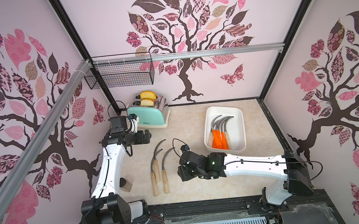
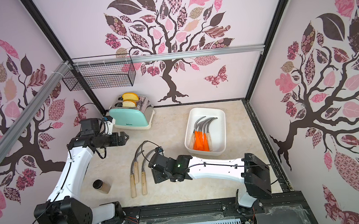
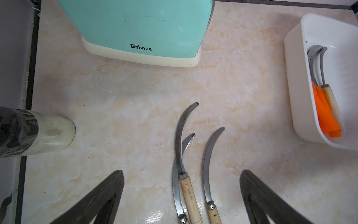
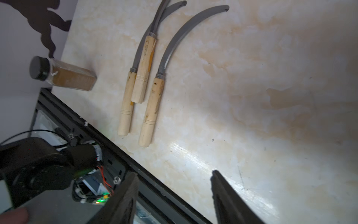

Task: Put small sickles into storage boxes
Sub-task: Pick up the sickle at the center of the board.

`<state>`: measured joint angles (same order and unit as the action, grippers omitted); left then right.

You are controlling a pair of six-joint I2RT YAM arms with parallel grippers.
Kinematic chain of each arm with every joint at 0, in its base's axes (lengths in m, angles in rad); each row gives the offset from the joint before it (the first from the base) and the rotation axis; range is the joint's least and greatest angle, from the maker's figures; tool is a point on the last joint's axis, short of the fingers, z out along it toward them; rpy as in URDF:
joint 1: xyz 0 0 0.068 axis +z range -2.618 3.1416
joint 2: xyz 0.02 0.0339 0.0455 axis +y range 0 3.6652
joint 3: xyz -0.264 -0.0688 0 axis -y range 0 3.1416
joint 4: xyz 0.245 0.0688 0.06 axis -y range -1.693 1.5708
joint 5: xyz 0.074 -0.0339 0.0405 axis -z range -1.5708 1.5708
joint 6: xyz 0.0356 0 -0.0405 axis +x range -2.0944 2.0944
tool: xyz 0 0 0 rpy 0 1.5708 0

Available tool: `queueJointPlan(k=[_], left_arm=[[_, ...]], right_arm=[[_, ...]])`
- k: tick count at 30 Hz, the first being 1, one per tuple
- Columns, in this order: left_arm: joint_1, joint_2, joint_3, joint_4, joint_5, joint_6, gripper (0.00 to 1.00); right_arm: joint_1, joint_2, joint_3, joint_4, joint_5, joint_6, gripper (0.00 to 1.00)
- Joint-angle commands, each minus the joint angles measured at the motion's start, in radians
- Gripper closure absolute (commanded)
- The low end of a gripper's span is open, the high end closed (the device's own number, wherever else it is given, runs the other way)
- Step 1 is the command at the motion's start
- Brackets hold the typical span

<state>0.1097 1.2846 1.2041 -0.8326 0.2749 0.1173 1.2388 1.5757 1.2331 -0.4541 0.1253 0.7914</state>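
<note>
Hovering the right pincer (image 4: 174,172), gaping and empty, just beside three wooden-handled sickles (image 1: 165,181) lying mid tabletop (image 1: 192,124), with others lying in the white tray (image 1: 238,132) near the right rear corner. Risking lifting the overlapping pair together.

Grey-bladed sickles (image 1: 164,179), pale-wood- or orange-handled; white tray (image 1: 238,129); mint toaster (image 1: 146,117); beige marbled tabletop (image 1: 197,133).

Lighting bright, even; shadows soft. Glare patch on the tabletop (image 4: 195,155) in the right wrist view, itself slightly blurred. Top views bow at edges.
</note>
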Motion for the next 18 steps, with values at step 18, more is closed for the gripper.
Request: queueJointPlan(k=[18], left_arm=[[0.005,-0.036,0.045,-0.013,-0.002,0.005,0.02]], right_arm=[[-0.047,-0.283,-0.354,0.316,-0.106,0.154,0.0]])
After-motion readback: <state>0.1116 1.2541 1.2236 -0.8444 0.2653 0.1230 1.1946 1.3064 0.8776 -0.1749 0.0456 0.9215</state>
